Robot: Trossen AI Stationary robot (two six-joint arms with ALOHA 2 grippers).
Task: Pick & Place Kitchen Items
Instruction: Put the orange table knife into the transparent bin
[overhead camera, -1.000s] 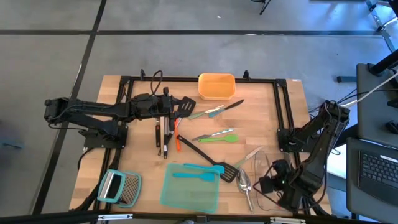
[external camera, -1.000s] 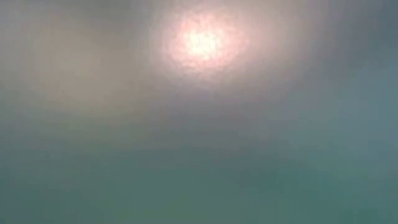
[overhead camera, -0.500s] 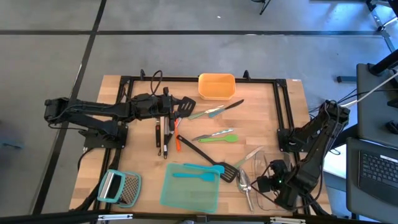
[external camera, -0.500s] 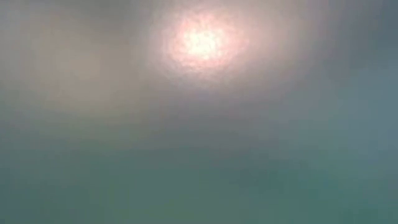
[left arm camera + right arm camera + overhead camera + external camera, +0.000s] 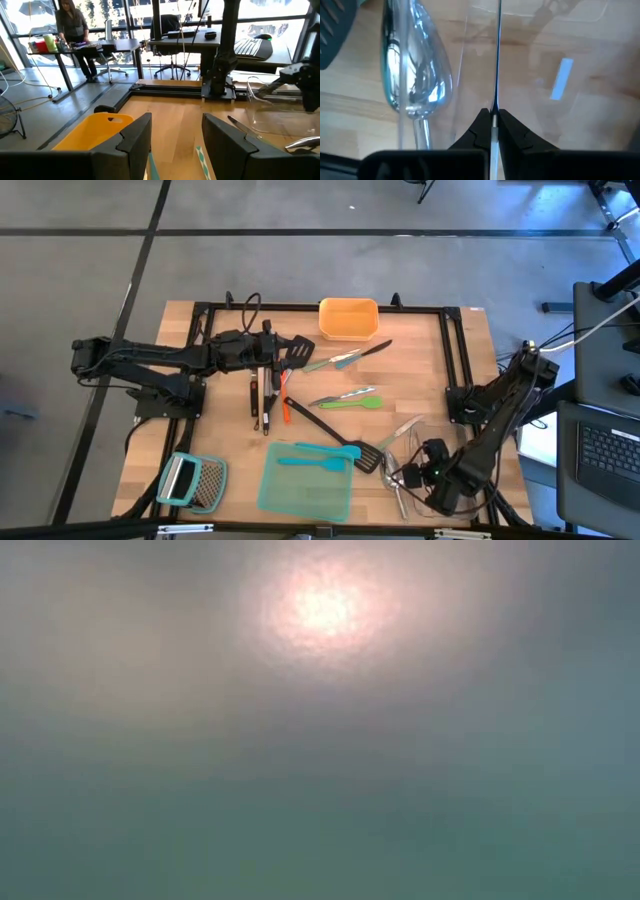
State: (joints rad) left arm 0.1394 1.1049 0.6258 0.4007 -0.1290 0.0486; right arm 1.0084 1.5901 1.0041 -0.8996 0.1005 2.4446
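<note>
Right wrist view: right gripper [image 5: 492, 120] held a thin knife over the clear container [image 5: 560, 60] beside a silver spoon [image 5: 415, 75] | left gripper [image 5: 175, 135] stood apart near the orange container [image 5: 95, 131].

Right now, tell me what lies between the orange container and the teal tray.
In the high view, between the orange container and teal tray lie silver cutlery, a green spatula and a black turner.
</note>
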